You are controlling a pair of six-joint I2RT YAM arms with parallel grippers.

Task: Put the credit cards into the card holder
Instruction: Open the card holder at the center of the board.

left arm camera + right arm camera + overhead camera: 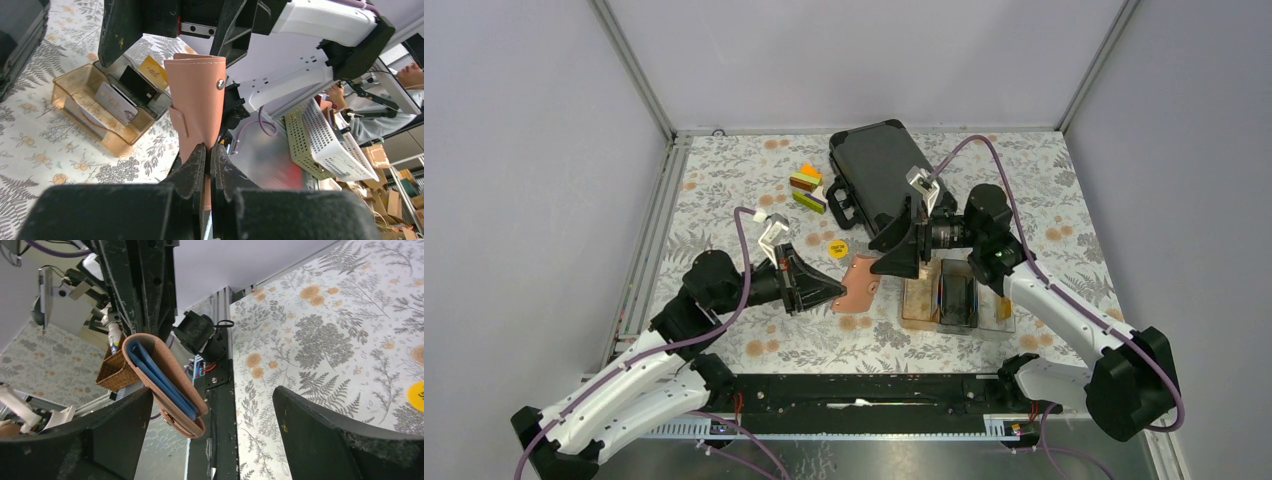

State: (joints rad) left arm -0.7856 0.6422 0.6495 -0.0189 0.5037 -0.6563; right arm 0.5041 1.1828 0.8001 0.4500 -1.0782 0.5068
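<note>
Above the table, my left pincer pinches the closed wallet; my right pincer, spread wide, should pry it open.

From above and behind, one camera overlooks the whole table; both wrist cameras closely face the card holder.

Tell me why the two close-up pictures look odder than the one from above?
Top view: even, soft light, sharp, faint shadows. Left wrist view: the left hand, close to the lens, is a dark, soft-edged mass, while the wallet is crisp. Right wrist view: the right hand looms dark and soft-edged, the table is sharp, everything tilted.
</note>
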